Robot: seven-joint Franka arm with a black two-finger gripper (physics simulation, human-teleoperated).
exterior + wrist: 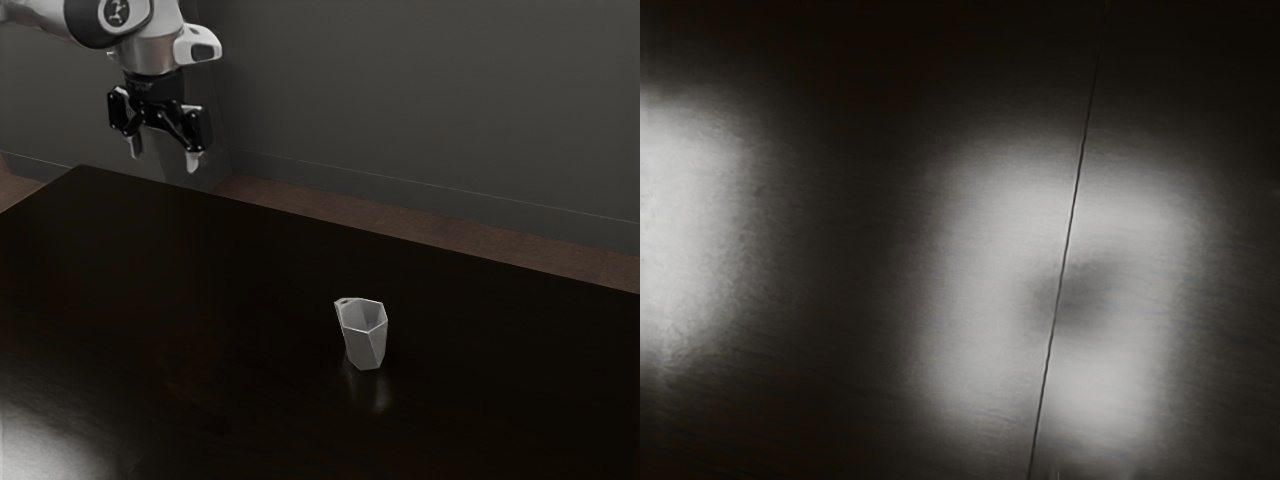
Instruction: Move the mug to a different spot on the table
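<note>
tool (pixel 163 153): fingers spread, empty, high above the desk's (pixel 150 300) far corner. faceted grey mug (pixel 362 333): upright mid-desk, well apart. risk: slanted walls may slip or tip under an off-centre grasp.

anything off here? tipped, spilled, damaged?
Nothing stands out. The grey faceted mug stands upright on the dark table, with no spill or visible damage. The tool hangs open, high over the table's far side at the exterior view's left, well apart from the mug.
</note>
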